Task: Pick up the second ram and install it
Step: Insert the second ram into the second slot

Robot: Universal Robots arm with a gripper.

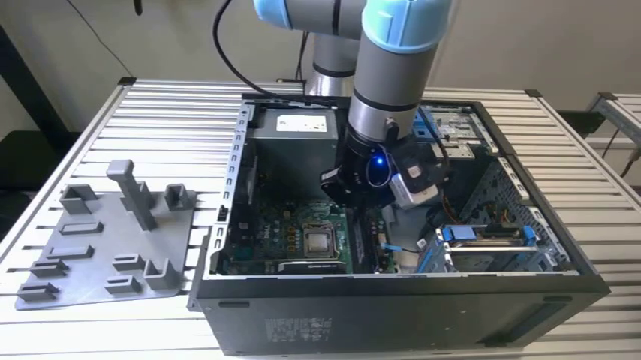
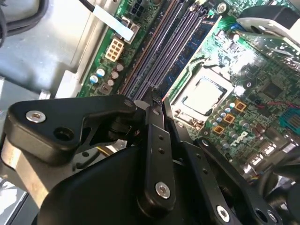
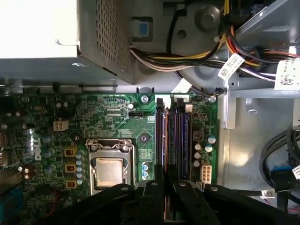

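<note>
The gripper [image 1: 361, 210] is down inside the open computer case [image 1: 401, 319], over the memory slots [image 3: 182, 136] of the motherboard [image 3: 112, 115]. In both wrist views its fingers [image 3: 153, 201] are drawn nearly together about a thin strip seen edge-on. I take that strip for the second ram [image 3: 164, 150], so the hand reads as closed on the stick rather than empty. The stick lies directly under the fingertips, not off to any side. Its long axis runs parallel with the slots, which in the exterior view go roughly from twelve to six o'clock. The processor socket [image 1: 320, 241] sits at about nine o'clock from that line. The grey tray [image 1: 100, 251] lies outside the case, also toward nine o'clock and well apart. Whether the stick is seated in its slot, I cannot tell.
</note>
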